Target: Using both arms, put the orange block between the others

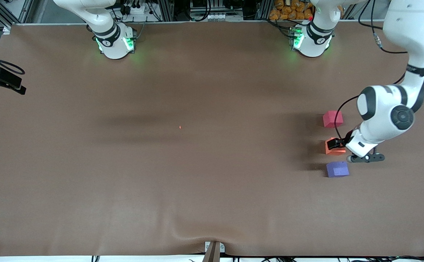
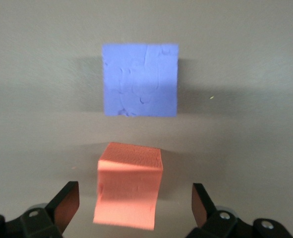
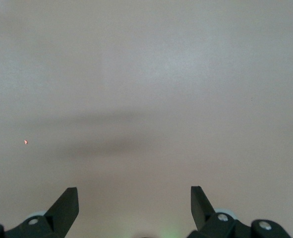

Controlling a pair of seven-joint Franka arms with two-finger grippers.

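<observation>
The orange block [image 1: 334, 151] [image 2: 129, 191] sits on the brown table in a row between the red-pink cube [image 1: 332, 119], farther from the front camera, and the purple-blue cube [image 1: 337, 169] [image 2: 140, 79], nearer to it. My left gripper [image 1: 336, 145] [image 2: 135, 203] is low over the orange block and open. One finger stands on each side of the block, with a gap on both sides. My right gripper [image 3: 135, 203] is open over bare table with nothing between its fingers; in the front view its black fingers show at the left edge.
A tiny red speck [image 1: 180, 127] [image 3: 26, 142] lies mid-table. The black gripper juts in at the right arm's end. A small post [image 1: 213, 251] stands at the table's front edge. The brown cloth [image 1: 197, 182] ripples there.
</observation>
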